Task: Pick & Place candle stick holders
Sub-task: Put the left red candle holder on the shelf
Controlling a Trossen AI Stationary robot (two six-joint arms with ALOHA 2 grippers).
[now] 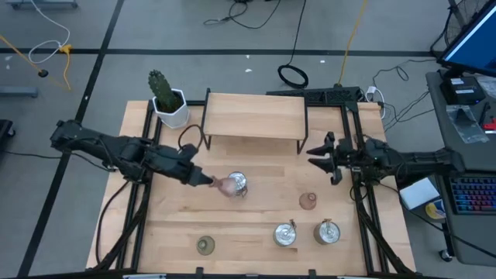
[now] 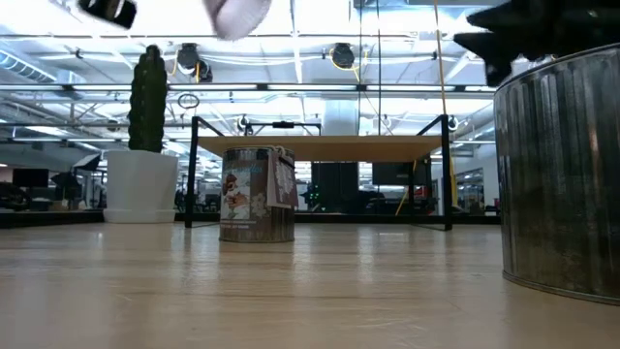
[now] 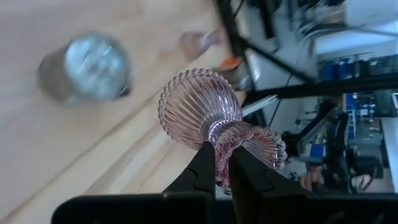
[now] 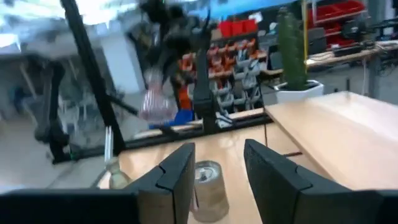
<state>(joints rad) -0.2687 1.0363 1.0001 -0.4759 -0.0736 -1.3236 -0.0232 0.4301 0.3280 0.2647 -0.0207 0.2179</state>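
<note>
My left tool (image 1: pixel 208 180) is clamped on the narrow neck of a pink glass holder (image 1: pixel 225 185), holding it up off the surface (image 1: pixel 256 221). In the left wrist view the ribbed pink glass (image 3: pixel 205 112) sits pinched between my two dark fingers (image 3: pixel 199 174), tilted over on its side with the round body away from me and the flared end nearer.

From above, the held holder hangs just beside a silver metal holder (image 1: pixel 238 184) standing near the middle of the surface; I cannot tell whether the two touch. That same silver holder shows below and beyond the glass in my left wrist view (image 3: pixel 87 67), and in the low view it stands upright (image 2: pixel 257 194) on the wood.

The second pink holder (image 1: pixel 308 201) stands further toward the right arm's side, apart from the rest. Two more silver holders (image 1: pixel 286 234) (image 1: pixel 327 231) stand side by side near the front edge, and the olive-green glass one (image 1: pixel 204 246) stands alone at the front on the left arm's side.

My right tool (image 1: pixel 324 159) waits by the right end of the wooden shelf (image 1: pixel 254 116), its fingers (image 4: pixel 180 171) spread apart and holding nothing.

A white pot with a cactus (image 1: pixel 167 99) stands at the back corner, beside the shelf.
</note>
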